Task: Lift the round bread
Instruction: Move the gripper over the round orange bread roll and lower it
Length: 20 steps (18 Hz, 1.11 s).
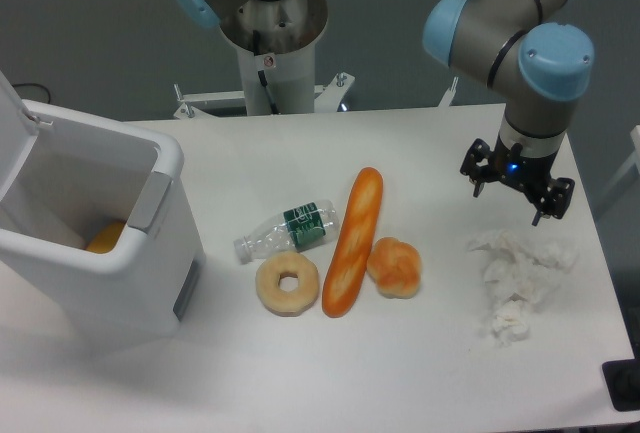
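The round bread (395,267) is a small golden-orange bun with a lumpy top, lying on the white table (400,373) just right of a long baguette (353,241). My gripper (512,203) hangs at the right side of the table, well to the right of and behind the bun, above crumpled tissue. Its fingers are spread apart with nothing between them.
A pale ring-shaped bagel (287,283) lies left of the baguette, with a clear plastic bottle (288,231) behind it. A white open bin (90,228) stands at the left with something orange inside. Crumpled white tissue (515,278) lies at the right.
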### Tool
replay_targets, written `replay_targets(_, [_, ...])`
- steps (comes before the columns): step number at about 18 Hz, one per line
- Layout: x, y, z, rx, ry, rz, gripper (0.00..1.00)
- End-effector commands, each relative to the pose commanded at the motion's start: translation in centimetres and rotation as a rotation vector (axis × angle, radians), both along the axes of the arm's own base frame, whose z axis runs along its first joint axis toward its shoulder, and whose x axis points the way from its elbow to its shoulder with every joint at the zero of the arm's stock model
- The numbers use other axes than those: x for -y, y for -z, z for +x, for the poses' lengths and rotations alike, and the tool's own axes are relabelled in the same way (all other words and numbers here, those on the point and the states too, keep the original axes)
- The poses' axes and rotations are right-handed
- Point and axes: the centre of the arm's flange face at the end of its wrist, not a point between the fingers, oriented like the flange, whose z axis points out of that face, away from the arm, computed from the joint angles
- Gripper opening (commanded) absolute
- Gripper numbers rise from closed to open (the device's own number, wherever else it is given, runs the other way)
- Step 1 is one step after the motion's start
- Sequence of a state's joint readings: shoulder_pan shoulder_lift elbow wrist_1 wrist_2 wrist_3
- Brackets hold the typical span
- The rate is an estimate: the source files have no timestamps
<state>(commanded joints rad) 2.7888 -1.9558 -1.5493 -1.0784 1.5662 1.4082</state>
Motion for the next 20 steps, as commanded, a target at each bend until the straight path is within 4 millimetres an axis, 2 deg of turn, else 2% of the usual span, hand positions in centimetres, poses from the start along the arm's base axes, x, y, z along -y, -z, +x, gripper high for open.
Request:
replay_targets(7, [-1.0,0.7,0.5,0.03,-0.001,0.043,1.0])
replay_targets(13, [-0.7,3.9,0.8,0.099,-0.008,0.081,1.0])
replay_targets(16, [-1.7,5.3,1.1,0.125,0.002,0.09,1.0])
replay_targets(18, [-3.5,7.3,2.0,0.177,0.012,0.122,1.0])
replay_targets(20, [-4.1,8.5,2.8,0.209,-0.023,0.124,1.0])
